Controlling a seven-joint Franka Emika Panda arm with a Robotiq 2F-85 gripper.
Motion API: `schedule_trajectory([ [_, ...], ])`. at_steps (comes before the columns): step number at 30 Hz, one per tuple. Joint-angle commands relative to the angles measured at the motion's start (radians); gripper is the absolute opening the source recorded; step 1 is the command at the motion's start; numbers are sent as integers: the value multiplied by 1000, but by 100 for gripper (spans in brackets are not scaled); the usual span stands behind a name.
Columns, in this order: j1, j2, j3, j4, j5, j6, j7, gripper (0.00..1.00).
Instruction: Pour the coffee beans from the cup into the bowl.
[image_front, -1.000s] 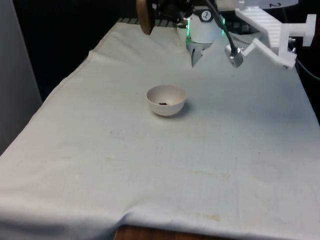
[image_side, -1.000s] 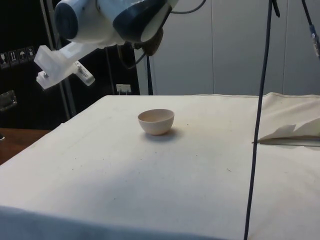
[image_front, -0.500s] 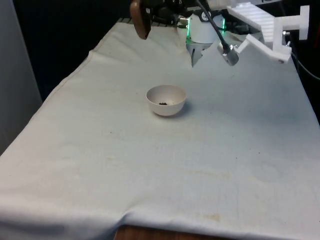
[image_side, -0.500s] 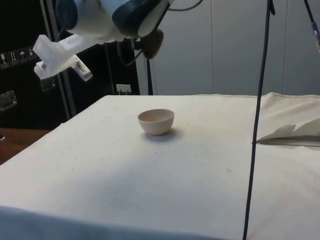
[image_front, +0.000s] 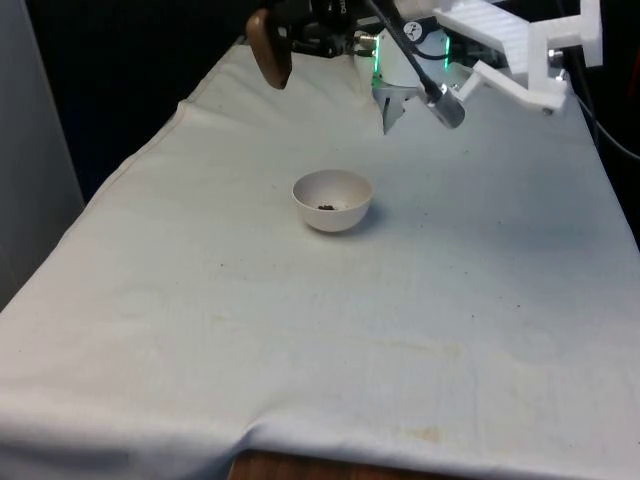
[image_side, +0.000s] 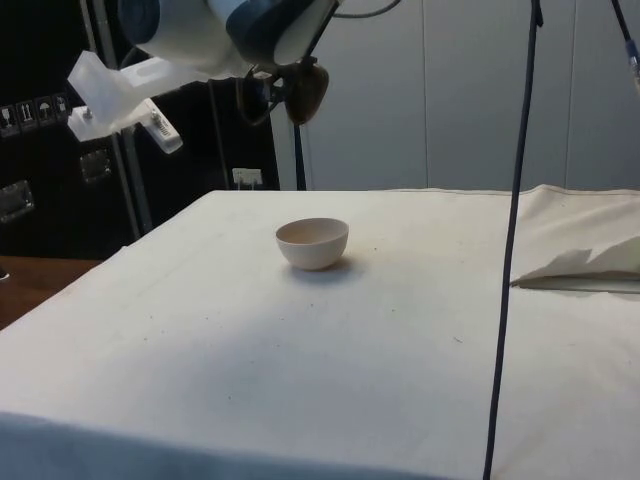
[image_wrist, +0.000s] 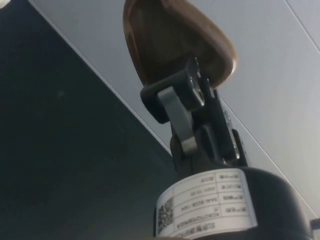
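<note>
A small white bowl (image_front: 333, 199) stands on the cloth with a few dark coffee beans (image_front: 326, 207) in its bottom; from the side the bowl (image_side: 313, 243) looks pale and round. High above the table and behind the bowl, my gripper (image_front: 290, 40) is shut on a brown wooden cup (image_front: 270, 48), held tilted on its side. In the side view the cup (image_side: 308, 90) hangs well above the bowl, slightly towards the far side. The wrist view shows a finger (image_wrist: 175, 107) clamped on the cup's (image_wrist: 170, 40) wall.
The white cloth (image_front: 320, 320) covers the whole table, with folds at its far end (image_front: 390, 105). A black cable (image_side: 512, 230) hangs down in front of the side camera. Crumpled cloth (image_side: 585, 262) lies at the side view's right.
The gripper with the cup has shifted towards the front view's left and a little lower over the last second, while the arm's upper part swung higher. The bowl has stayed put.
</note>
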Motion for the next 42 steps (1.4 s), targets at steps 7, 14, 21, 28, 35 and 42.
schedule_trajectory([
  [7,-9,-13,-23,-4,35,65,-27,4],
  [14,-10,-17,-49,-3,60,107,-45,4],
  [21,-2,-12,-78,0,73,132,-53,4],
  [28,-11,-19,-99,0,110,189,-84,4],
  [35,-11,-22,-129,0,142,233,-109,4],
  [42,-13,-23,-150,0,167,266,-130,4],
])
